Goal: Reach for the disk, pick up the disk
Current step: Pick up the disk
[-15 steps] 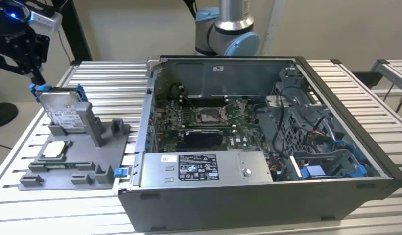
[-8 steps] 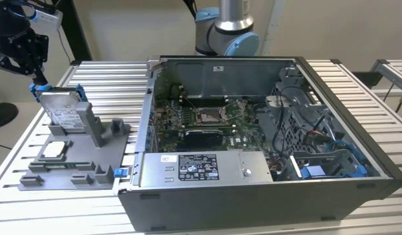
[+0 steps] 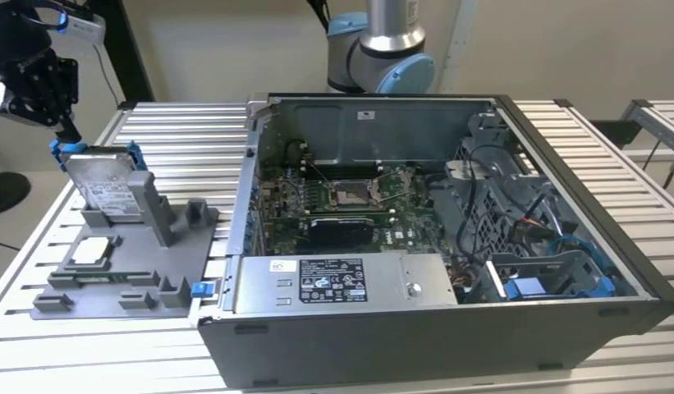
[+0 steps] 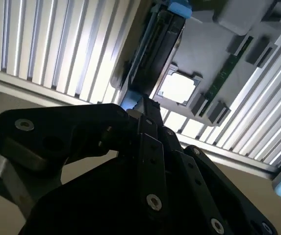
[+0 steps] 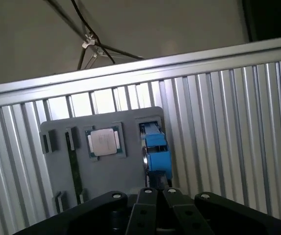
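Note:
The disk (image 3: 101, 185) is a silver-grey hard drive with a white label and blue side rails. It stands on edge, leaning, in a slot of the grey holder (image 3: 134, 283) at the exterior view's left. My black gripper (image 3: 65, 131) hangs just above the disk's upper left corner, close to the blue rail. Both wrist views look down past the fingers at the disk edge-on, with its blue rail (image 5: 156, 149) and dark edge (image 4: 152, 54). The gripper (image 5: 157, 190) (image 4: 142, 104) looks shut, with nothing between its fingers.
A pale square processor chip (image 3: 90, 250) (image 5: 104, 142) (image 4: 178, 88) and a green memory stick (image 5: 73, 161) lie in the same holder. An open computer case (image 3: 424, 246) stands to the exterior view's right on the slatted metal table (image 3: 172, 123). The table's edge (image 5: 130, 68) is near the holder.

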You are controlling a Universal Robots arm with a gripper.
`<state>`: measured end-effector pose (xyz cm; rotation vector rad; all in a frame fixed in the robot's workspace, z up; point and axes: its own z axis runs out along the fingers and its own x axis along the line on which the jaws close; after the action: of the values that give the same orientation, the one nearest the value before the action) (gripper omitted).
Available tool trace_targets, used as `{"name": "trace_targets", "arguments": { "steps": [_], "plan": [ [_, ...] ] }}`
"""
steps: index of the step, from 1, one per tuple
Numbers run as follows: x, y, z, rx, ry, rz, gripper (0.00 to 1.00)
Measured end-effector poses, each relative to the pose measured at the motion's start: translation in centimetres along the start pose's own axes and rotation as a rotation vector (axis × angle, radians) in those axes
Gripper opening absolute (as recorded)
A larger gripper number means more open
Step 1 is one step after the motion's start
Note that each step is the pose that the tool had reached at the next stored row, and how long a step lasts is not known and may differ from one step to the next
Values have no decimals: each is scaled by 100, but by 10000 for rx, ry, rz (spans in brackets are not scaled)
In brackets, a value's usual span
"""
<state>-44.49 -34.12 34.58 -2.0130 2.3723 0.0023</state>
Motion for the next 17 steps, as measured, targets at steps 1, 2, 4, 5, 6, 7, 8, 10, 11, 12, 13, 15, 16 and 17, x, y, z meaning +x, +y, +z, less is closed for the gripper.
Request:
{"name": "trace_targets", "arguments": {
  "steps": [1, 2, 4, 5, 6, 7, 8, 10, 11, 12, 13, 15, 16, 17],
  "plan": [
    [0, 0, 1, 1, -1, -14, 0],
    [-1, 0, 1, 1, -2, -23, 0],
    [-1, -1, 0, -1, -1, -49, 0],
    [-1, -1, 0, -3, -1, -58, 0],
    [-1, -1, 0, -2, -1, -60, 0],
    [-2, -1, 0, -2, -2, -63, 0],
    [-2, -1, 0, -2, -2, -66, 0],
    [-2, -1, 0, -2, -2, -72, 100],
    [-1, -1, 0, -2, -2, -75, 100],
    [-2, -1, 0, -3, -2, -78, 100],
    [-2, -1, 0, -3, -2, -80, 100],
    [-1, -1, 0, -3, -2, -86, 100],
    [-2, -1, 0, -3, -2, -87, 100],
    [-2, -1, 0, -3, -2, -87, 100]
  ]
}}
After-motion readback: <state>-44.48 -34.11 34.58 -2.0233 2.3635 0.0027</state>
